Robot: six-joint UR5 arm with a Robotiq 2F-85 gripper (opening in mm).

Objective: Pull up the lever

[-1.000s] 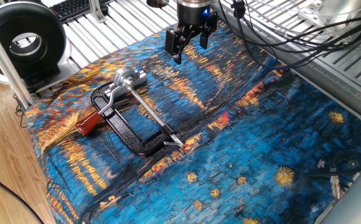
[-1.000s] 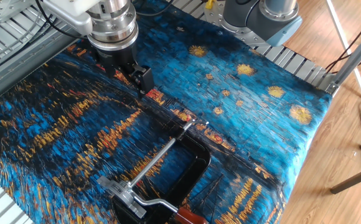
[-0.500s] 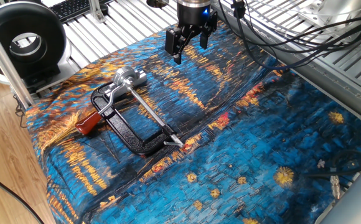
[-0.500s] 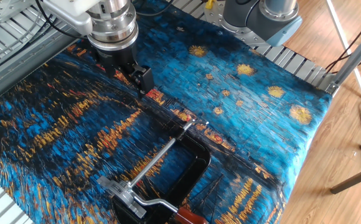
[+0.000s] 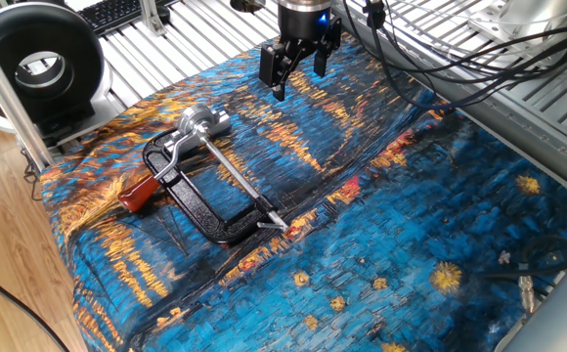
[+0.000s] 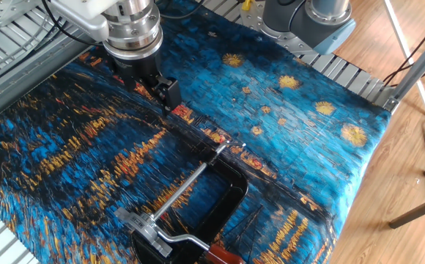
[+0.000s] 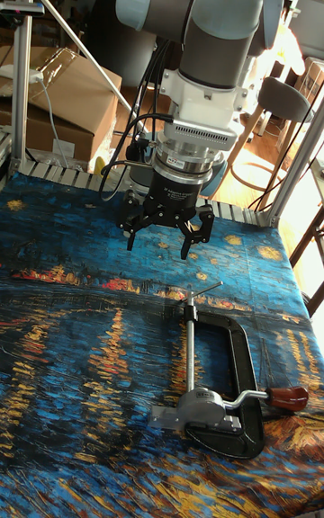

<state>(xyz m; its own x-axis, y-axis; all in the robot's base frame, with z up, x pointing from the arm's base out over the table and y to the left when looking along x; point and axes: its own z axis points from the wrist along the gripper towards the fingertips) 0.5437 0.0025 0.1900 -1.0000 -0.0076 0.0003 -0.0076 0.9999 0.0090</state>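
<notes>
Count: one clamp [image 7: 241, 365], one lever [image 7: 266, 398], one long rod [image 7: 190, 343], one painted cloth [image 7: 72, 347] over bench. My end effector [image 7: 162, 239] hangs above cloth, fingers spread, nothing held. Lever lies low on cloth, red sleeve outward, at clamp end farthest from my end effector, well apart.

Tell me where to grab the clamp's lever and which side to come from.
Grip the lever by its red-orange sleeve, the free end beyond the black frame. Likely come from above, the open gripper straddling it: it lies low on the cloth, farthest from the pivot.
</notes>
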